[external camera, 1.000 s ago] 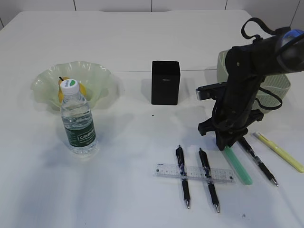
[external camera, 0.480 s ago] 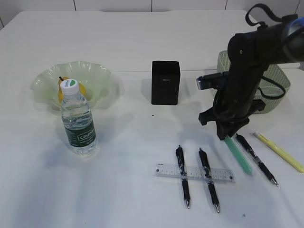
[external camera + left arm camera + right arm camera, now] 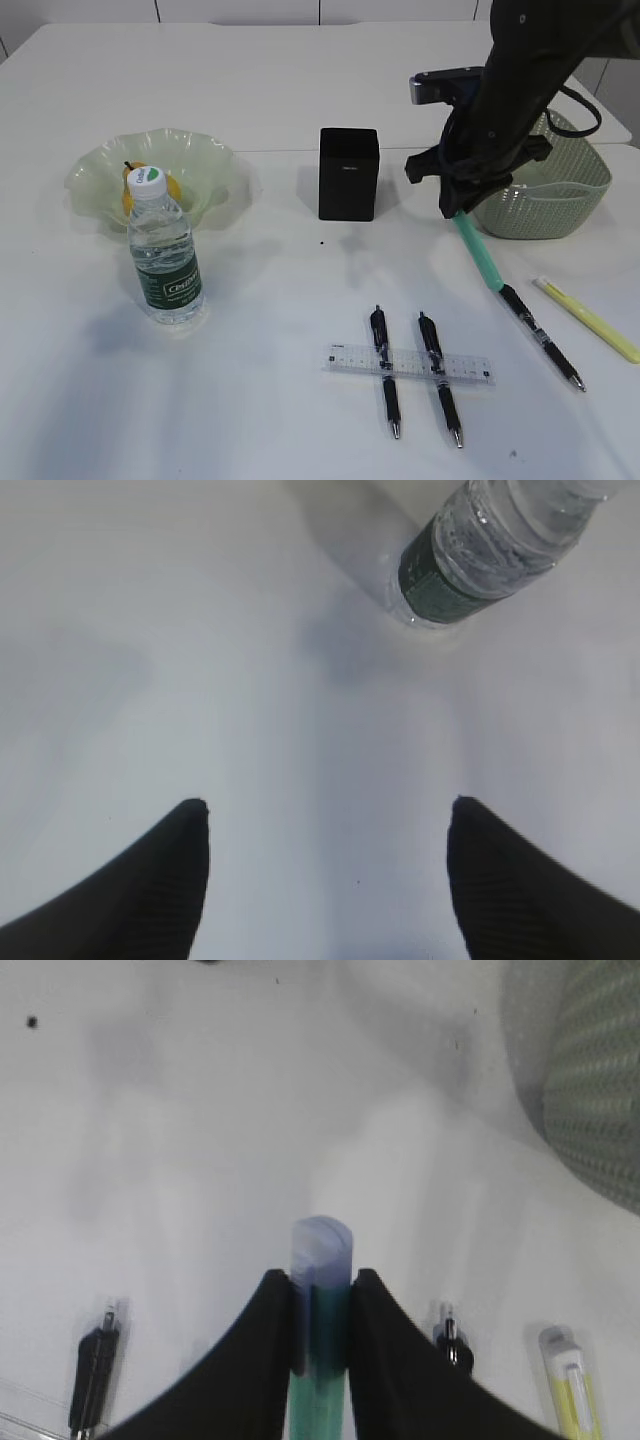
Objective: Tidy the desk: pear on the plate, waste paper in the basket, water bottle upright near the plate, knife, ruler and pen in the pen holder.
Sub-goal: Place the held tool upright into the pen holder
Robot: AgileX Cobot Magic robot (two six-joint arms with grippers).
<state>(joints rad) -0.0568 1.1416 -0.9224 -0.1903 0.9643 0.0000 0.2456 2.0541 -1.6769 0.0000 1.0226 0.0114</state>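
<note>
A: What is the right claw doing?

B: It is pinching the green knife, with both fingers pressing on the handle. In the side view the knife is hanging down at a slant below the claw, up off the table.

A: And what is lying around that claw?

B: The basket is sitting just to its right, and the black holder is standing to its left, well apart. Below the claw, a black pen is lying on the table, starting just under the knife's low end. Further right of that, a yellow pen is lying at a slant.

A: The ruler?

B: The ruler is lying flat, below and to the left of the right claw, with two more black pens crossing it.

A: How is the left claw standing?

B: Its fingers are spreading wide with nothing between them, only bare table. I am seeing it in its wrist view alone. The bottle is standing upright ahead of it and to the right, well clear of the fingertips.

A: And the pear?

B: The pear is sitting in the plate, just behind the bottle, far to the left of the right claw.
</note>
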